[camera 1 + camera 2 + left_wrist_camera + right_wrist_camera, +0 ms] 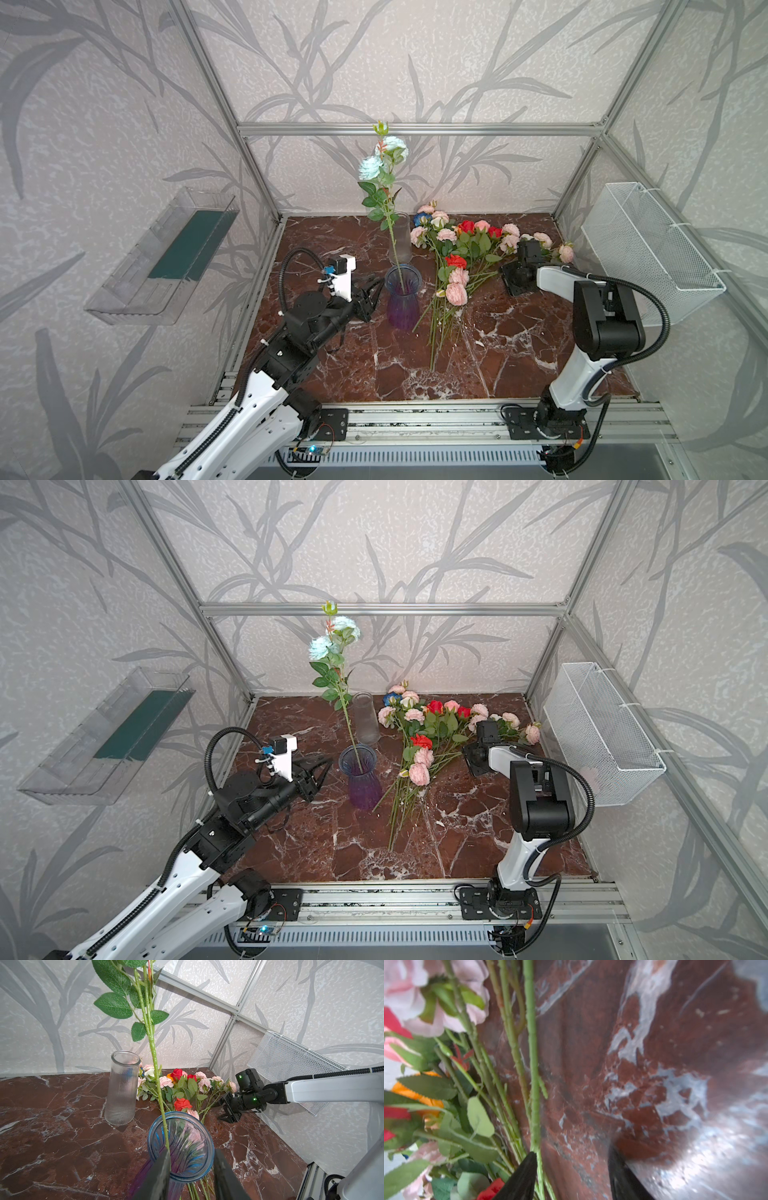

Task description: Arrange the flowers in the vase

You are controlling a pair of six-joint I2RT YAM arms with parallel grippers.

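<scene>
A blue-and-purple glass vase [402, 307] [360, 789] [182, 1114] stands left of centre on the marble. One tall pale teal flower [371, 168] [322, 648] stands in it, its stem [154, 1059] leaning on the rim. The other flowers [457, 253] [432, 725] [182, 1084] lie in a pile right of the vase, heads to the back. My left gripper [376, 297] [191, 1152] is at the vase's left side, jaws apart; whether they touch the glass is unclear. My right gripper [218, 1112] [571, 1157] is open and low at the pile's right edge, one fingertip against a green stem [532, 1064].
A clear ribbed glass cylinder [400, 241] [122, 1088] stands behind the vase, close to the teal flower's stem. A white mesh basket [648, 253] hangs on the right wall, and a clear plastic bin [162, 257] on the left wall. Metal frame posts edge the marble table [519, 353].
</scene>
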